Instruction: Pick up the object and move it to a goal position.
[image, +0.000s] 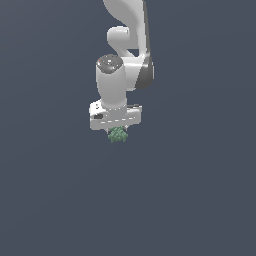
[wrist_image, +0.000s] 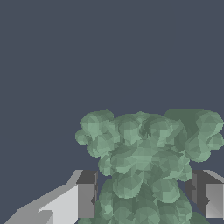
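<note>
Gripper (image: 117, 131): mine, white, hanging straight down from the arm (image: 125, 60) over a plain dark grey floor (image: 200, 200). I am pointing it downward so the fingers straddle the target from above.

Fingers, wrist view, left to right: one dark pad (wrist_image: 85, 194), then the green mass, then the other pad (wrist_image: 205, 199). I am pinching the clump between them; both pads are sitting against its narrower lower part, which I judge to be the sensible place to grip, since the waist fits the jaws and the bulk cannot slip through.

Object (image: 118, 135): small dull-green bumpy clump, sitting directly under the gripper body between the fingertips, much narrower than the gripper. Whether it is touching the floor or already hanging clear, I cannot tell.

Object (wrist_image: 146, 166), orientation: its long axis is running away from the camera, crosswise to the line between the pads. The wide lobed end is pointing outward past the fingertips; the pinched part is lying between the pads.

Goal position: no marker is showing in either view.
</note>
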